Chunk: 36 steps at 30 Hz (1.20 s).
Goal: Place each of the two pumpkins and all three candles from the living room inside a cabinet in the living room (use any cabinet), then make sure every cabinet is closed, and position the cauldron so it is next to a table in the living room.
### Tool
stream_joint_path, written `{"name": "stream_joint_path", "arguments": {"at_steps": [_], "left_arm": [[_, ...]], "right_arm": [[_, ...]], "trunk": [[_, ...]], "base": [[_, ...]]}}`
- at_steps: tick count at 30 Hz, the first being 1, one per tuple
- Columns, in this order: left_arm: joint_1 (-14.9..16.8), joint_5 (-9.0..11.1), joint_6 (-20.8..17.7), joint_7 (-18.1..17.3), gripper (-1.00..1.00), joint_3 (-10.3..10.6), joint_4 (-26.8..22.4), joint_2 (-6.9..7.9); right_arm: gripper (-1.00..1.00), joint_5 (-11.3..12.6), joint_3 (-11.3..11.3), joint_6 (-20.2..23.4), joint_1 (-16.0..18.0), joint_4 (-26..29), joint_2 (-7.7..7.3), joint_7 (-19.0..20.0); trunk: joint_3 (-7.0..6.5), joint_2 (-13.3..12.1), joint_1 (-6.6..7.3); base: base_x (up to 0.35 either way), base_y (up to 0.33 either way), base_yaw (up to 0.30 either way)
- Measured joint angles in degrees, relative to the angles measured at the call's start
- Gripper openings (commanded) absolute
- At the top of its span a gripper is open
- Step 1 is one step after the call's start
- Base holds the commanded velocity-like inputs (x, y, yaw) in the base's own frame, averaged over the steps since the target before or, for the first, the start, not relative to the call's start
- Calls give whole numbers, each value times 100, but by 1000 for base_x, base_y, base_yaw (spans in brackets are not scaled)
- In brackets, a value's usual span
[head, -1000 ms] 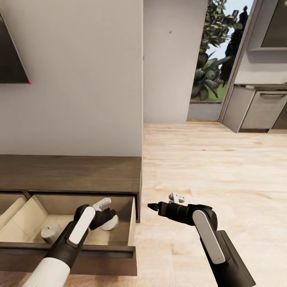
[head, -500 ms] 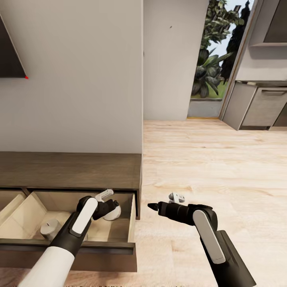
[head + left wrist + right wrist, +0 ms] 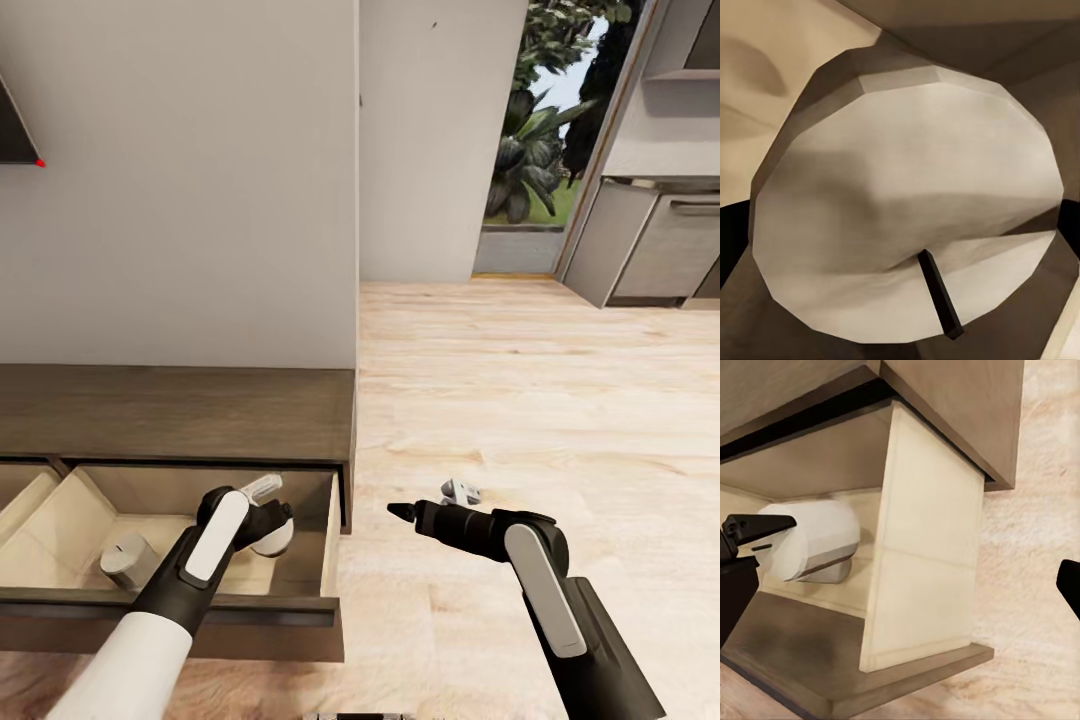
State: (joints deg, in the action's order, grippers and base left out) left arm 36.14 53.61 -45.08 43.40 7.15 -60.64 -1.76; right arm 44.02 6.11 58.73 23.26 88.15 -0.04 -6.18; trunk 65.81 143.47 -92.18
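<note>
The long dark-brown cabinet (image 3: 180, 415) stands against the wall with its right drawer (image 3: 328, 545) pulled out. My left gripper (image 3: 270, 528) reaches into that drawer, shut on a short white candle (image 3: 278, 542) held a little above the pale drawer floor. The left wrist view shows this candle (image 3: 907, 187) close up, with its dark wick (image 3: 940, 292). A second candle (image 3: 130, 560) stands in the drawer to the left. My right gripper (image 3: 397, 512) hovers over the floor just right of the drawer, open and holding nothing. Its wrist view shows the held candle (image 3: 814, 544) past the drawer's side wall (image 3: 922, 555).
A second drawer (image 3: 20, 500) further left is also pulled out. A white wall rises behind the cabinet, ending at a corner (image 3: 357, 200). Light wood floor (image 3: 540, 400) stretches right toward a glass door with plants (image 3: 530, 150) and grey kitchen units (image 3: 660, 250).
The head camera has tilted down, so the whole scene slid upward. My left gripper stays in the drawer with the candle. My right gripper has shifted slightly to the right.
</note>
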Motion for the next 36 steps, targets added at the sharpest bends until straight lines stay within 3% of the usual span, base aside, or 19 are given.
{"name": "stream_joint_path", "arguments": {"at_steps": [36], "left_arm": [[39,4,-4,14,-100,-60,-48,28]], "right_arm": [[100,8,-21,4,0,-22,-77,45]], "trunk": [[798,48,-93]], "base": [[0,0,0]]}}
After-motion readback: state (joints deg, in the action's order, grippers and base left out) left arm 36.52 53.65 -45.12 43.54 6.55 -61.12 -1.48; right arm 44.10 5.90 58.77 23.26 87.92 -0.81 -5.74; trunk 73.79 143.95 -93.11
